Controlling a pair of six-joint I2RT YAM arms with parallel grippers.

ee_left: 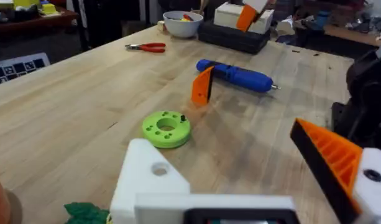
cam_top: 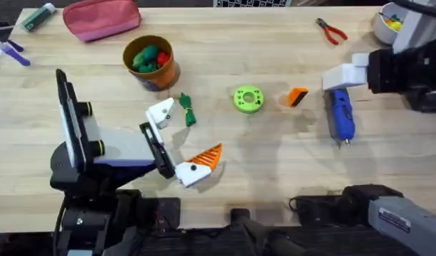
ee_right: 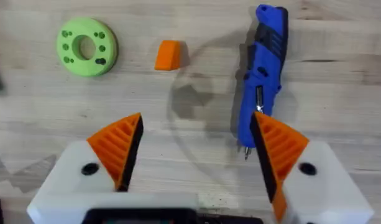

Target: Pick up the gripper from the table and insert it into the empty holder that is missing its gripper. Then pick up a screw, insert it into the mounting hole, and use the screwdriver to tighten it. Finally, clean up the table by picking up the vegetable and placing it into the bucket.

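- Right tool is held wide open and empty above the blue cylindrical powered screwdriver on the wooden desk.
- Left tool is spread open with nothing gripped; its bare white plastic holder lacks a pad.
- No step is judged done: the small orange ribbed wedge-shaped finger piece is seen lying on the desk, just beside the screwdriver and near the right tool.
- The slim dark-green toy vegetable is seen outside the orange-brown bucket, beside the holder.

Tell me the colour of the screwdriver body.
Blue with a dark band; the screwdriver shows best in the right wrist view.
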